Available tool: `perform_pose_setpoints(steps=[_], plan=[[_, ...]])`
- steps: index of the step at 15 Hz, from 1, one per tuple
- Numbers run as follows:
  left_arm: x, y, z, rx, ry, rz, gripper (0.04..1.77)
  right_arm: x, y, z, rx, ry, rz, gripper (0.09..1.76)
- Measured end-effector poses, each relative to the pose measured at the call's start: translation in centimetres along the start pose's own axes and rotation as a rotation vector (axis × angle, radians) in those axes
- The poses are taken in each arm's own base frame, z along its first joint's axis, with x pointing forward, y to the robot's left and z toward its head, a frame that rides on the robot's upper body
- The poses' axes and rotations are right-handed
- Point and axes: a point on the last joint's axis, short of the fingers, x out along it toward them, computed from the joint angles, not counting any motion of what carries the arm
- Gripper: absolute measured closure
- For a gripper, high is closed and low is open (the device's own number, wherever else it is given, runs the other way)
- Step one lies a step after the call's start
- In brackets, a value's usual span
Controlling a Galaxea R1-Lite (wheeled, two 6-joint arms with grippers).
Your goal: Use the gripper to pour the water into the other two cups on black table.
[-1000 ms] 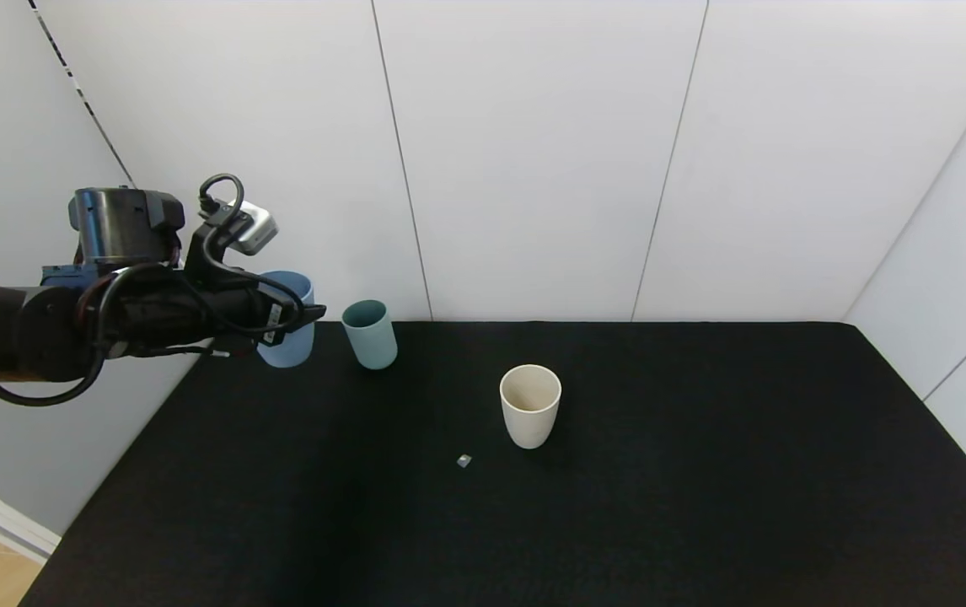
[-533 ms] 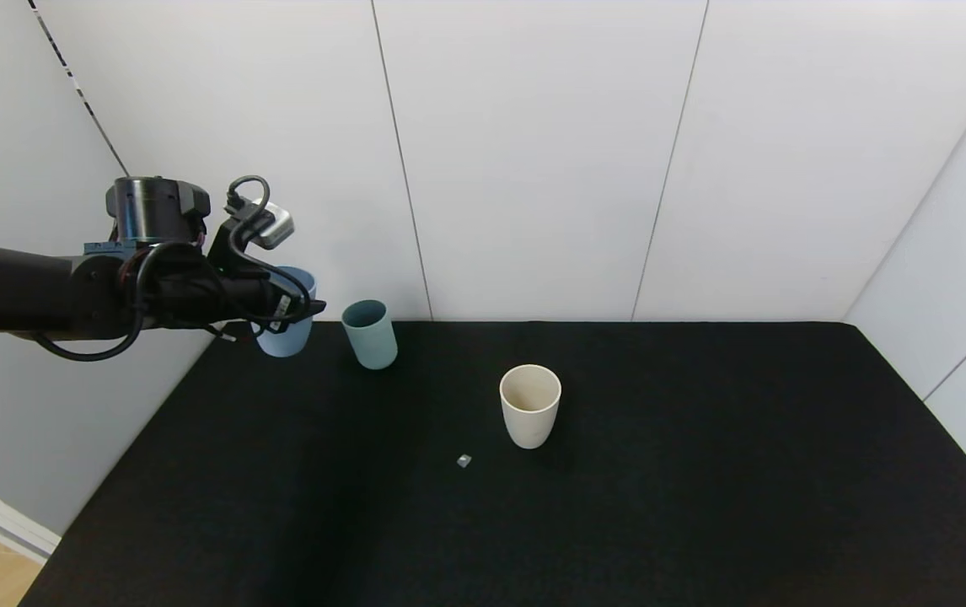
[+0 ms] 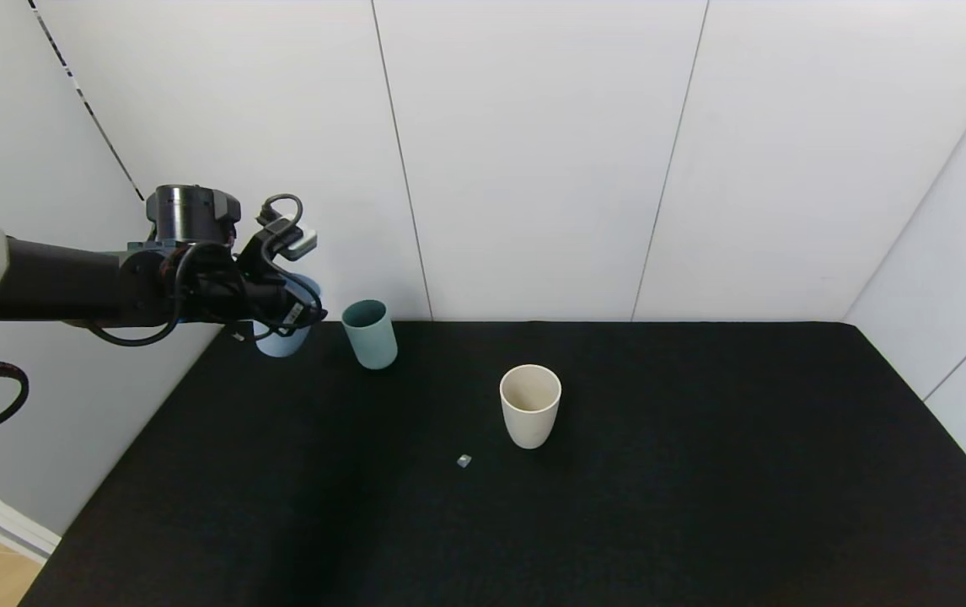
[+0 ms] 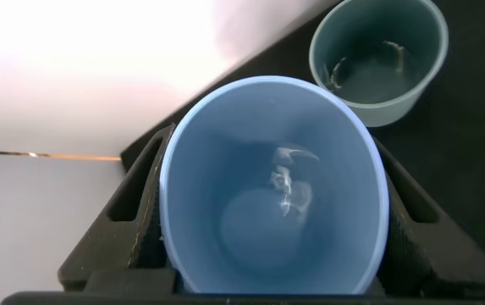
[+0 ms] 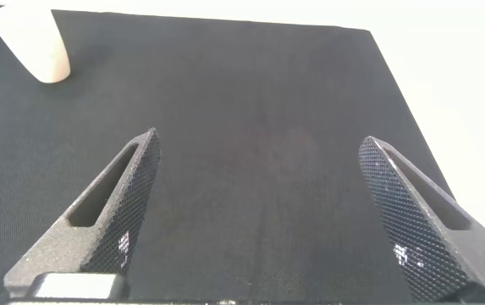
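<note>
My left gripper (image 3: pixel 285 319) is shut on a light blue cup (image 3: pixel 285 335) at the far left corner of the black table (image 3: pixel 618 506), holding it tilted toward the teal-green cup. The left wrist view looks down into the light blue cup (image 4: pixel 272 191), clamped between the two black fingers (image 4: pixel 136 203), with water in its bottom. The teal-green cup (image 3: pixel 369 334) stands just right of it and holds a little water in the left wrist view (image 4: pixel 377 55). The beige cup (image 3: pixel 530 405) stands upright near the table's middle. My right gripper (image 5: pixel 267 220) is open and empty over the bare table.
A small pale scrap (image 3: pixel 464 460) lies on the table in front of the beige cup. White wall panels close the back and right sides. The table's left edge runs close to my left arm. The beige cup (image 5: pixel 30 42) shows far off in the right wrist view.
My left arm has moved away from the camera toward the far left corner, carrying the light blue cup with it. The other two cups have not moved.
</note>
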Motion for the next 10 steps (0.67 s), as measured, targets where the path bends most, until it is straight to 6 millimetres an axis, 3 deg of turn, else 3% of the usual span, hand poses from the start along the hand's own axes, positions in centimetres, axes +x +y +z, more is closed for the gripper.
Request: perform_pose_setpoints(steps=[4,10], plan=[[1.3,-0.4,0.4,0.05,0.041,0.033,0.51,0.0,0.0,0.0,0.0,0.0,0.0,0.14],[1.5,-1.4,2.2,0.128,0.077,0.051,0.51,0.0,0.0,0.0,0.0,0.0,0.0,0.14]])
